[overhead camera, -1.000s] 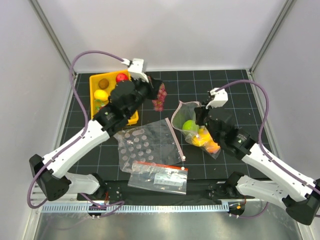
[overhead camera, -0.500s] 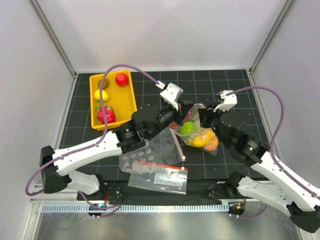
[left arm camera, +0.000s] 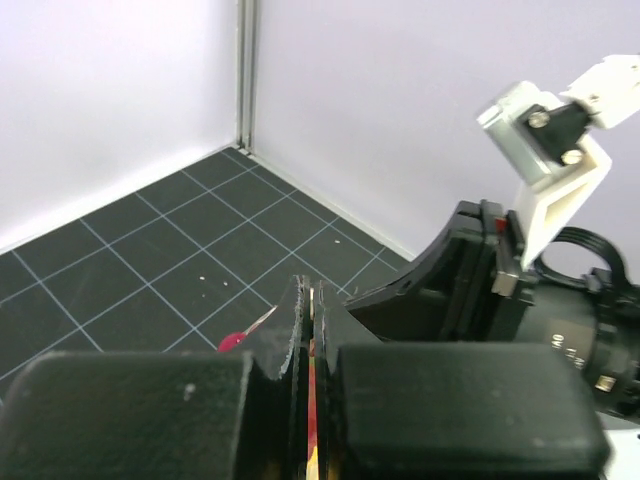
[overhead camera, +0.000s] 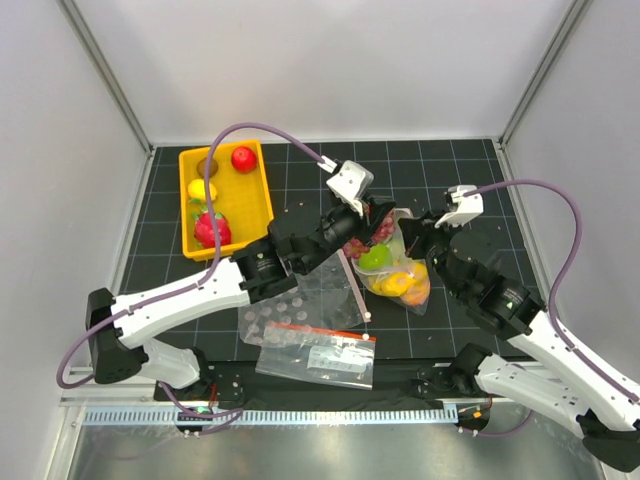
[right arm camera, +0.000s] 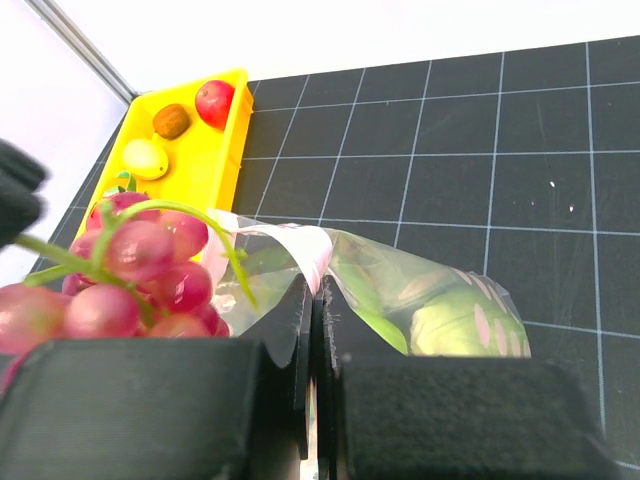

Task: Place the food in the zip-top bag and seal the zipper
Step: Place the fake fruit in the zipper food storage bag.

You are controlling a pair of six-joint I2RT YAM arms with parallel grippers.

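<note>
Your left tool (overhead camera: 367, 222), pinched shut on the stem of the red grapes (right arm camera: 135, 270), holds the bunch at the mouth of the zip-top bag (overhead camera: 420, 300). Your right tool (right arm camera: 312, 292), just beside it, is clamped shut on the bag's rim; a green fruit (overhead camera: 376, 257) and yellow pieces (overhead camera: 400, 283) sit inside, below both tools, over the counter (overhead camera: 470, 170).

On the counter (overhead camera: 460, 170), the zip-top bag (overhead camera: 418, 302) holding food (overhead camera: 398, 280) is right of the tray (overhead camera: 252, 205), with the bubble sheet (overhead camera: 275, 300) and a second bag (overhead camera: 318, 352) nearer.
</note>
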